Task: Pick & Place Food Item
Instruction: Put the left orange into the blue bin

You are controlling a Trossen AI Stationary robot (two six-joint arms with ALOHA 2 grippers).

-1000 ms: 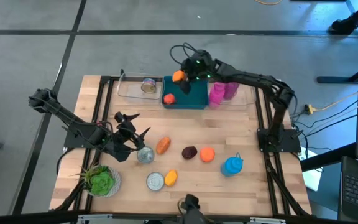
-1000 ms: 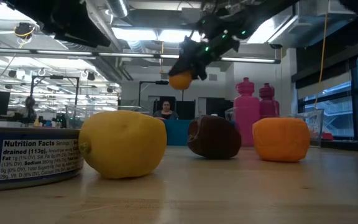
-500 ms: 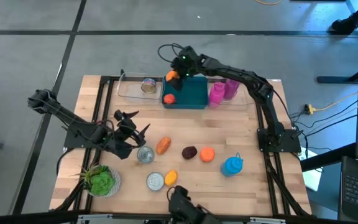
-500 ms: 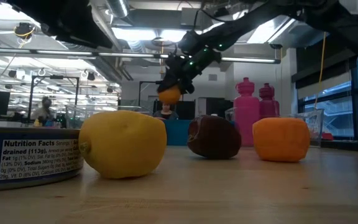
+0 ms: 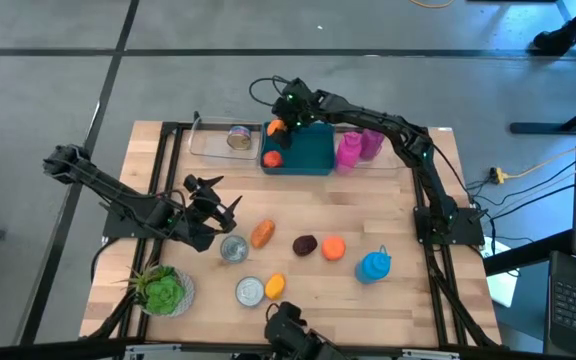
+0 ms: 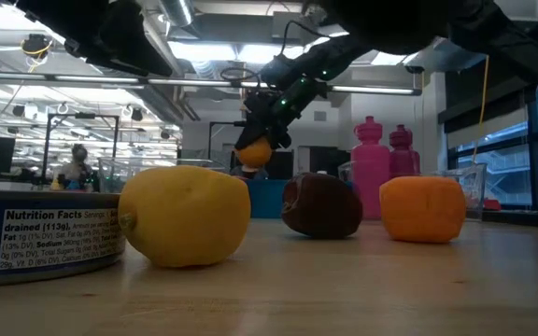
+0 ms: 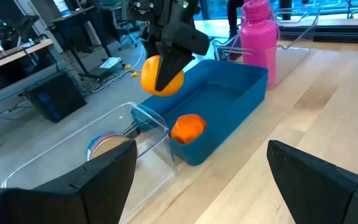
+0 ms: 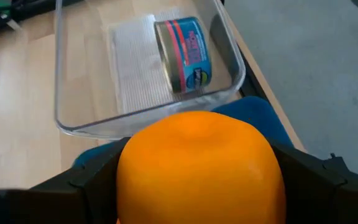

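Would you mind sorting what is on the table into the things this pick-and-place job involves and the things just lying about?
In the job:
- right tool, shut on the orange fruit
- blue bin below it, already holding another orange fruit

Lying about:
- clear tray with a can
- pink bottles
- lemon
- left tool, waiting open

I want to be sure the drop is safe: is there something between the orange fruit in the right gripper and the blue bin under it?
Nothing visible blocks it. The right gripper holds the orange fruit in the air above the blue bin's end nearest the clear tray. Another orange piece already lies inside that end.
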